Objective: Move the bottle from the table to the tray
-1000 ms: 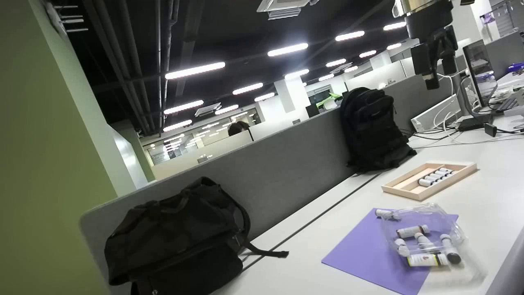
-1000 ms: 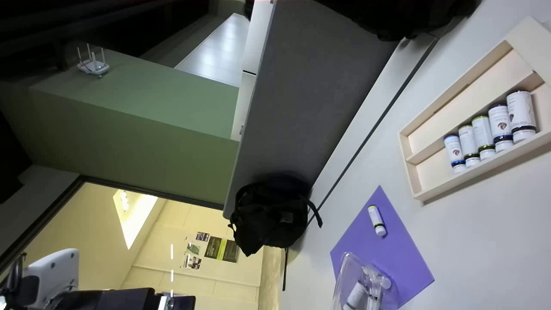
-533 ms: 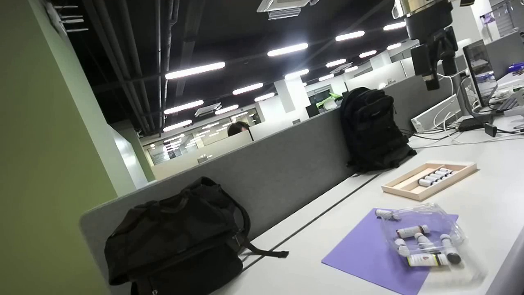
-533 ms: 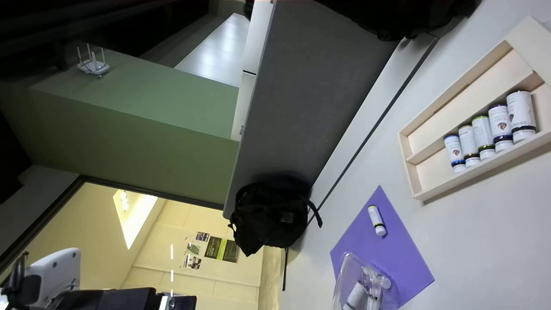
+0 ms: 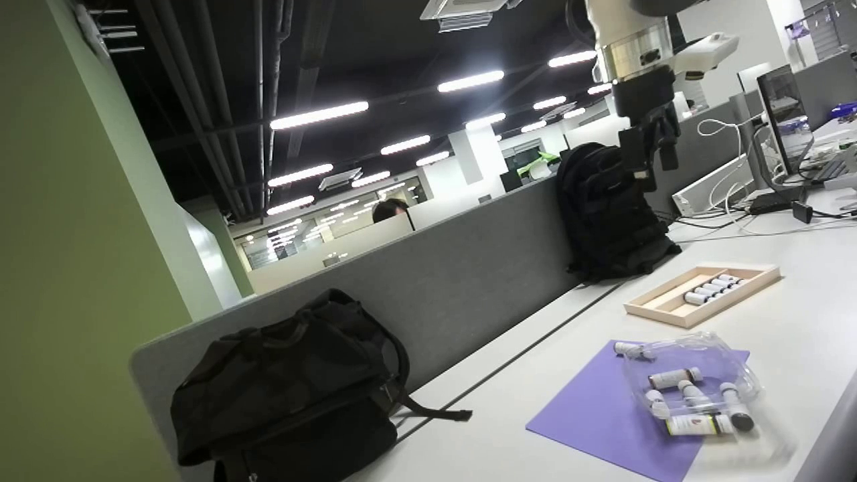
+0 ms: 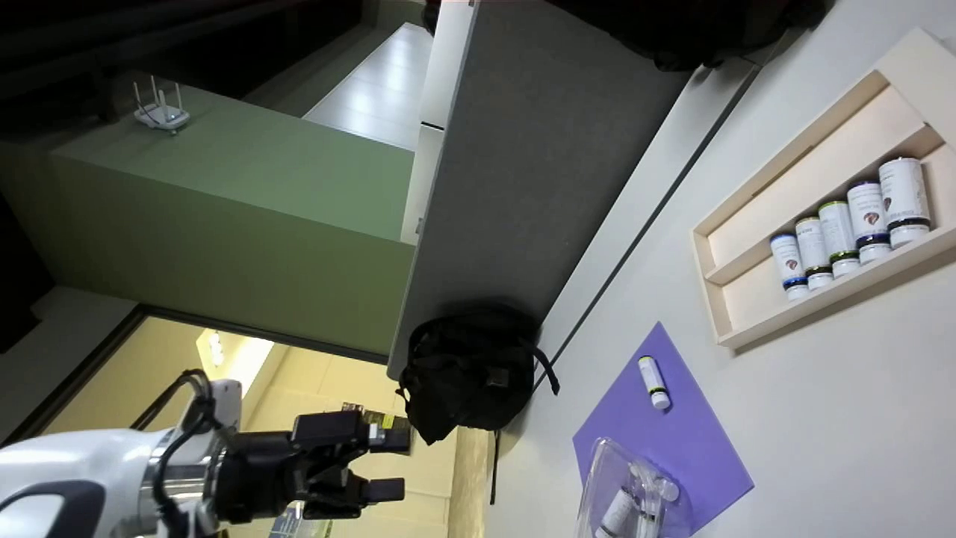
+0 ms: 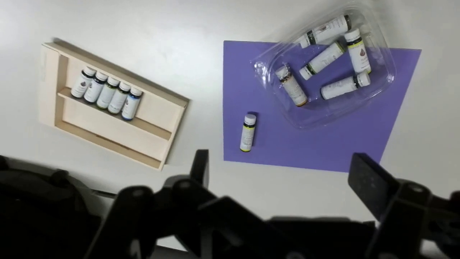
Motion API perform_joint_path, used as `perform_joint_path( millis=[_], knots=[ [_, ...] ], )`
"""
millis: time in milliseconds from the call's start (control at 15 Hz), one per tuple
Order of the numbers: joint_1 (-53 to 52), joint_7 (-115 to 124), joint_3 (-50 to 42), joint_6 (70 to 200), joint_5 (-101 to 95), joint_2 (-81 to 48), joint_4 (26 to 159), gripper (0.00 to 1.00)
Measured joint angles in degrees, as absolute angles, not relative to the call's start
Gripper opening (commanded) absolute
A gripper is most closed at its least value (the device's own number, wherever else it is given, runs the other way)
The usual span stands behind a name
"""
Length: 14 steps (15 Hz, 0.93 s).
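Observation:
The small whitish bottle [image 7: 247, 133] lies alone on the purple mat, near the mat edge facing the tray. It has a white cap and yellow bands. It also shows in both exterior views [image 5: 629, 349] [image 6: 653, 381]. The light wooden tray [image 7: 109, 126] lies on the table beside the mat, also in both exterior views [image 5: 733, 302] [image 6: 715, 306]. One compartment holds a row of several bottles; the other shows bare wood. My gripper [image 7: 278, 162] is open with nothing between its fingers. It hangs well above the table in both exterior views [image 5: 657, 173] [image 6: 399, 465].
A clear plastic box [image 7: 323, 124] with several more bottles sits partly on the purple mat [image 7: 305, 151]. Two black backpacks [image 5: 288, 395] [image 5: 609, 214] lean against the grey partition [image 5: 469, 288]. A monitor [image 5: 787, 127] and cables stand at the far end.
In the last half second the arm and open gripper have moved sideways and somewhat lower, and more of them shows in the exterior views. The bottle, tray and box have not moved.

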<state>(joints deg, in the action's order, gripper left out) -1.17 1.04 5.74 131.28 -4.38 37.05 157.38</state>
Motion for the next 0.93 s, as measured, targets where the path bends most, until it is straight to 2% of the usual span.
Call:
perform_joint_path(
  millis=[400, 933],
  knots=[
    [-2.1, 0.4, 6.9, 135.1, -5.1, 17.1, 145.9, 1.00],
    [-2.0, 0.4, 6.8, 135.2, -5.5, 14.5, 143.9, 1.00]
  ],
)
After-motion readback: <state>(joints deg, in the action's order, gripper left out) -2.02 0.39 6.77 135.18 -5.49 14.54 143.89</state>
